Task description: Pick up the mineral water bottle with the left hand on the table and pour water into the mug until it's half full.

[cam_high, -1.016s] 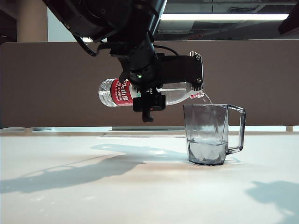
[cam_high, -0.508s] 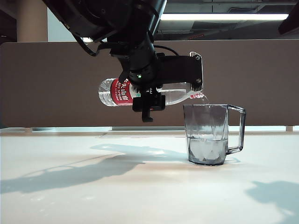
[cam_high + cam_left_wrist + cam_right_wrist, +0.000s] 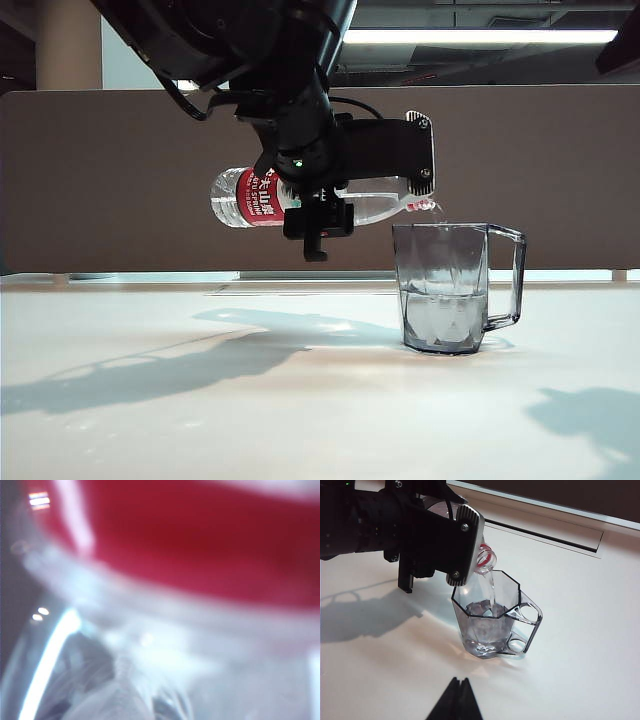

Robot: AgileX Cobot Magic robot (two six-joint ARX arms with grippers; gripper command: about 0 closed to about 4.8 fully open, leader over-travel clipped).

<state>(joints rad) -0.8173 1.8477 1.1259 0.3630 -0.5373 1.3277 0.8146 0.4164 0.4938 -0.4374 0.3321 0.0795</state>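
The mineral water bottle (image 3: pixel 245 198) lies almost level above the table (image 3: pixel 250 400), its open mouth over the mug's rim. My left gripper (image 3: pixel 325 205) is shut on the bottle's middle. A thin stream of water (image 3: pixel 492 587) falls from the red-ringed neck (image 3: pixel 485 560) into the mug (image 3: pixel 445 285), which holds water (image 3: pixel 443 318) in its lower part. In the left wrist view the bottle's red label (image 3: pixel 200 535) fills the upper half of the blurred frame and hides the jaws. The right wrist view shows the mug (image 3: pixel 492 615), the left gripper (image 3: pixel 440 540), and my shut right gripper (image 3: pixel 458 681) a little short of the mug.
A brown partition (image 3: pixel 560 170) runs behind the table. A long recessed slot (image 3: pixel 555 532) lies along the table's back edge, beyond the mug. The left arm's shadow (image 3: pixel 150 370) falls across the tabletop left of the mug.
The water level in the mug has risen a little. Neither arm nor the bottle has moved.
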